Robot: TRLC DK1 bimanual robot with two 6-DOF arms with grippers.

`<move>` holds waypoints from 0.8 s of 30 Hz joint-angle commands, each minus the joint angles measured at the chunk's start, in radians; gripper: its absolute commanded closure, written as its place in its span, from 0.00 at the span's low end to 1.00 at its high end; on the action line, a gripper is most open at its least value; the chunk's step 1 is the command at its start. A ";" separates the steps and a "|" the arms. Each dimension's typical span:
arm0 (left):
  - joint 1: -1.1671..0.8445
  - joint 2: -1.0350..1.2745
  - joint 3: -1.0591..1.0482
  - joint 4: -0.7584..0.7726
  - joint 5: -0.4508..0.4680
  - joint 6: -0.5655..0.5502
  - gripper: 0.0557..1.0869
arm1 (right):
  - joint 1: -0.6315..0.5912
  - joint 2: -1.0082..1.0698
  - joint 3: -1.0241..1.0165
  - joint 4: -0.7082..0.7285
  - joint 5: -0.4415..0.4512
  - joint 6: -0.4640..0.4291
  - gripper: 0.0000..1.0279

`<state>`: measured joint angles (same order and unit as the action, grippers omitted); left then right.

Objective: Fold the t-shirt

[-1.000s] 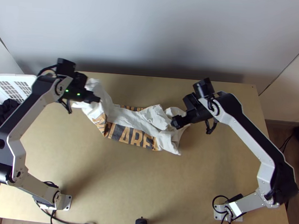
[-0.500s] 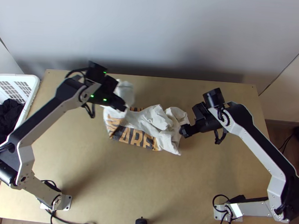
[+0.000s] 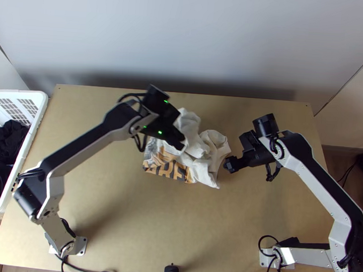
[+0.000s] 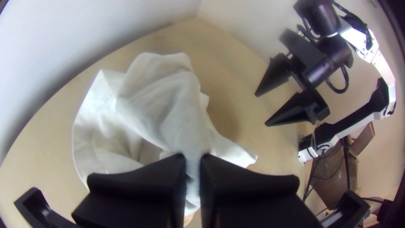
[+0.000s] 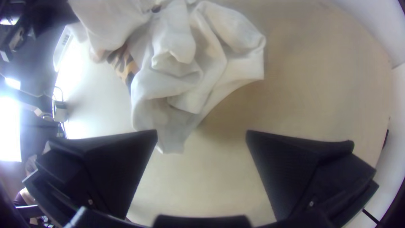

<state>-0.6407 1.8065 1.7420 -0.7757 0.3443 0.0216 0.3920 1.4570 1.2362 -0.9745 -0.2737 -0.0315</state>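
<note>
A white basket (image 3: 22,94) of dark clothes (image 3: 2,141) stands at the left of the bench (image 3: 125,221). The shirt (image 3: 213,150) lies bunched mid-bench, its print partly hidden by folds. The left pincer (image 3: 182,142), squeezed on white cloth, blocks some of it; which part is unclear. The right pincer (image 3: 231,164) gapes empty beside it.

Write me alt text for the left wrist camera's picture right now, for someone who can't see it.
The left gripper is closed on white t-shirt fabric, with more of it bunched over a light wooden table. Beyond, the right gripper stands open, apart from the t-shirt.
</note>
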 commanded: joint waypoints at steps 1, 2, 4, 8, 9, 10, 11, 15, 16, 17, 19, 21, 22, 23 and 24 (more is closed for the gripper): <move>-0.093 0.106 0.060 0.016 0.009 -0.009 0.97 | -0.028 -0.004 -0.009 -0.001 -0.001 -0.002 0.05; -0.103 0.125 0.067 0.021 0.009 -0.008 0.97 | -0.031 -0.004 -0.009 -0.001 -0.001 -0.002 0.05; -0.120 0.169 0.083 0.024 0.009 -0.006 0.97 | -0.033 -0.007 -0.012 -0.001 -0.001 -0.002 0.05; -0.137 0.269 0.099 0.039 0.010 -0.015 0.97 | -0.036 -0.014 -0.018 -0.003 -0.001 0.001 0.05; -0.140 0.283 0.099 0.039 0.016 -0.017 0.97 | -0.036 -0.015 -0.020 -0.003 -0.001 0.001 0.05; -0.145 0.297 0.099 0.039 0.024 -0.018 0.97 | -0.036 -0.017 -0.023 -0.003 -0.001 0.002 0.05; -0.149 0.303 0.099 0.039 0.030 -0.023 0.97 | -0.038 -0.017 -0.027 -0.003 -0.001 0.001 0.05; -0.180 0.303 0.096 0.036 0.033 -0.029 0.81 | -0.039 -0.017 -0.030 -0.003 -0.001 -0.001 0.05; -0.185 0.298 0.096 0.033 0.035 -0.029 0.59 | -0.038 -0.014 -0.029 -0.003 -0.001 -0.001 0.05; -0.188 0.290 0.097 0.030 0.039 -0.029 0.32 | -0.036 -0.009 -0.027 -0.001 -0.001 -0.001 0.05; -0.185 0.255 0.100 0.015 0.039 -0.029 0.05 | -0.031 -0.004 -0.023 -0.001 -0.001 0.001 0.05; -0.160 0.203 0.100 0.010 0.039 -0.035 0.05 | -0.031 0.000 -0.021 0.002 -0.001 0.002 0.05; -0.142 0.174 0.100 0.004 0.041 -0.037 0.05 | -0.031 0.000 -0.021 0.002 -0.001 0.002 0.05; -0.117 0.143 0.100 -0.002 0.042 -0.035 0.05 | -0.031 0.002 -0.021 0.002 -0.001 0.001 0.05; -0.091 0.117 0.099 -0.010 0.044 -0.035 0.05 | -0.031 0.000 -0.021 0.003 -0.001 0.001 0.05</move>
<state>-0.7994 2.0354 1.8385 -0.7574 0.3817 -0.0082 0.3576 1.4506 1.2121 -0.9760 -0.2745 -0.0303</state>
